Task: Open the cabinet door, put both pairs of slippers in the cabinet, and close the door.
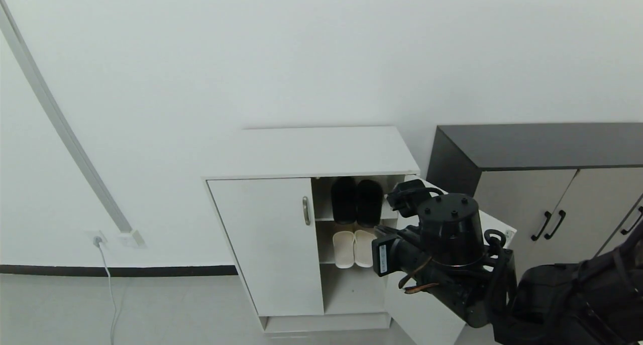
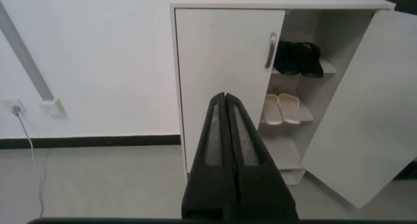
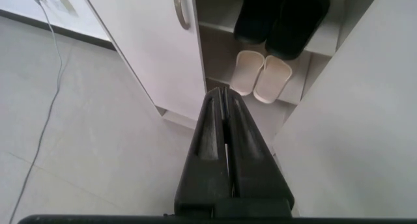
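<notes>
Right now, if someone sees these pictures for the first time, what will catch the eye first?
The white cabinet, its right door standing open, draws the eye first. Inside, the black slippers sit on the upper shelf and the white slippers on the shelf below. The right tool, shut and empty, points toward the opening.

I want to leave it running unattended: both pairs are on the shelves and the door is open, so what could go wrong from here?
1. The white slippers seem to reach the front edge of their shelf, so the open door might catch them as it swings shut.
2. The right gripper, shut, sits on the door's inner side and could block the swing unless it clears first.
</notes>
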Controlling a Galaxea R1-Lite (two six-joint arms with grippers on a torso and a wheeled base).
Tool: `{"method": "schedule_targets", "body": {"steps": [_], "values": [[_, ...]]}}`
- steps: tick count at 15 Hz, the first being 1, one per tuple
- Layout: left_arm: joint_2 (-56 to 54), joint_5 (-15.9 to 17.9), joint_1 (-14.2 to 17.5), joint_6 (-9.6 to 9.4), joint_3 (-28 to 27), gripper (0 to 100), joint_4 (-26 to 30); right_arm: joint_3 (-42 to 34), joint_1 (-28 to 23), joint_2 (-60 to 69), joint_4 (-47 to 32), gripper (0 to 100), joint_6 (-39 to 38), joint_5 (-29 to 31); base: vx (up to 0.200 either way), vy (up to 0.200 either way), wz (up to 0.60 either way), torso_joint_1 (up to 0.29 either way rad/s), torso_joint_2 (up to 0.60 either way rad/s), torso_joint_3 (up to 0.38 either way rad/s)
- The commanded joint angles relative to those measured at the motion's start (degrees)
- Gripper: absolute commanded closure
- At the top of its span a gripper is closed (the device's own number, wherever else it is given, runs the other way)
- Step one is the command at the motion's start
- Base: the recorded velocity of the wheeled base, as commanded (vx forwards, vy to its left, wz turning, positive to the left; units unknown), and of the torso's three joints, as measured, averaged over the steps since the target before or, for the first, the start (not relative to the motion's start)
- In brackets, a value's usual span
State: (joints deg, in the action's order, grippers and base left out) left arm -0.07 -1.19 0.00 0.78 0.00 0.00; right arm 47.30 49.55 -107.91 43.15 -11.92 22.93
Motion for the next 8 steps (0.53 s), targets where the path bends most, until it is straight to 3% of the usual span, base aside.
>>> {"method": "schedule_targets", "body": {"steps": [1,3,8], "values": [[0.1,0.0,0.0,0.01,0.0,100,-0.1,-0.2,0.0,0.2,0.0,100,0.1,0.0,0.0,0.0,0.0,0.271,-0.6,-0.349],[0.1,0.0,0.0,0.01,0.0,100,0.0,-0.7,0.0,0.2,0.1,100,0.8,0.0,0.0,0.0,0.0,0.188,-0.46,-0.227],[0.1,0.1,0.0,0.1,0.0,100,0.0,-1.2,0.0,0.2,0.5,100,1.1,-0.1,0.0,0.0,0.0,0.007,-0.01,-0.01]]}}
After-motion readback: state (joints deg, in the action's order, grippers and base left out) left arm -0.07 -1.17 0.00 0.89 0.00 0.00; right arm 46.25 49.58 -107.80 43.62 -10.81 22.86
